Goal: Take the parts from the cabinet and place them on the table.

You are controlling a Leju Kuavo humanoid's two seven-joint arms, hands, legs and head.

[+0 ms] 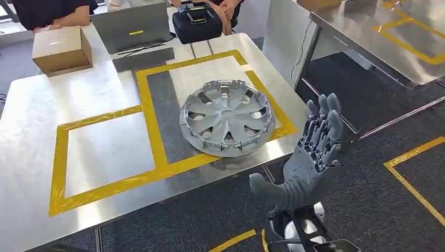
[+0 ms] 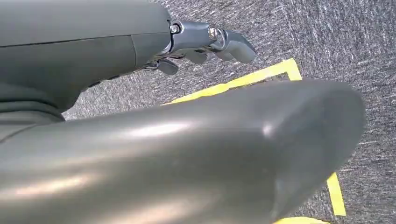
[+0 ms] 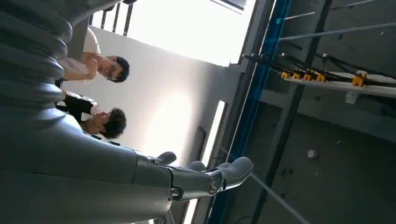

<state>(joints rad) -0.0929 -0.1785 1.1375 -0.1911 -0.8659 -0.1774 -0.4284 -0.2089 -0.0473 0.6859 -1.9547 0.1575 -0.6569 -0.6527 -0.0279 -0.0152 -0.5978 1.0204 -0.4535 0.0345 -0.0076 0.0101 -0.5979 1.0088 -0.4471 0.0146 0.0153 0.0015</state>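
A silver wheel cover [image 1: 226,116] lies flat on the steel table [image 1: 31,121], inside the right-hand square of yellow tape. My right hand [image 1: 309,157] is raised just off the table's near right corner, to the right of the wheel cover and apart from it. Its fingers are spread and point upward, and it holds nothing. In the right wrist view the right hand [image 3: 93,172] has its fingers [image 3: 233,170] stretched out toward the ceiling. My left hand [image 2: 140,140] hangs over grey carpet with its fingers [image 2: 233,44] held out and nothing in it.
At the table's far edge stand a cardboard box [image 1: 61,50], a grey laptop [image 1: 131,26] and a black case [image 1: 197,22], with people [image 1: 47,13] behind them. A second steel table [image 1: 378,37] stands to the right across a carpeted gap. Yellow tape [image 1: 414,178] marks the floor.
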